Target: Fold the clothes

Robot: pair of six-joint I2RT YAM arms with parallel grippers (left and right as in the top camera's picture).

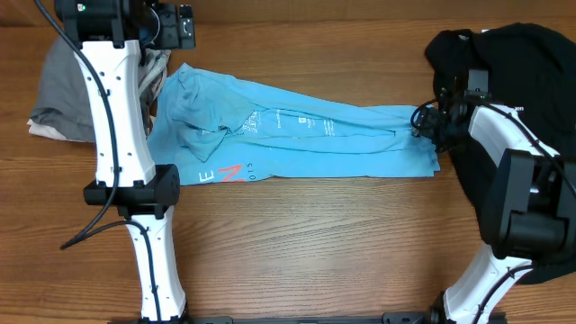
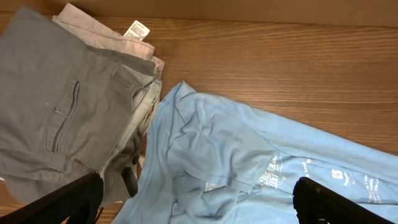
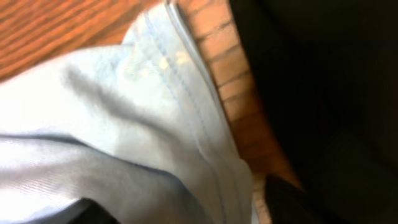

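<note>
1. Wood-grain worktop [image 1: 315, 234] carries a light blue T-shirt [image 1: 306, 135], lying lengthwise left to right across the middle, with its left end bunched.
2. Along the shirt's near edge, a white "E" and a coral "N [image 1: 220, 174]" read "EN". The small characters after them and the white print [image 1: 288, 121] are too small to read.
3. The right fingers [image 1: 430, 121] sit at the shirt's right hem; whether they pinch it I cannot tell.
4. The left fingers [image 2: 68, 199] are spread wide, empty, above the bunched end.
5. Judged step: spreading flat before folding. Next, the left fingers should drop onto the bunch and both arms pull outward.
6. Farther off lie grey trousers [image 2: 56, 106], an illegible tag [image 2: 137, 29] and a black garment [image 1: 531, 63].
</note>
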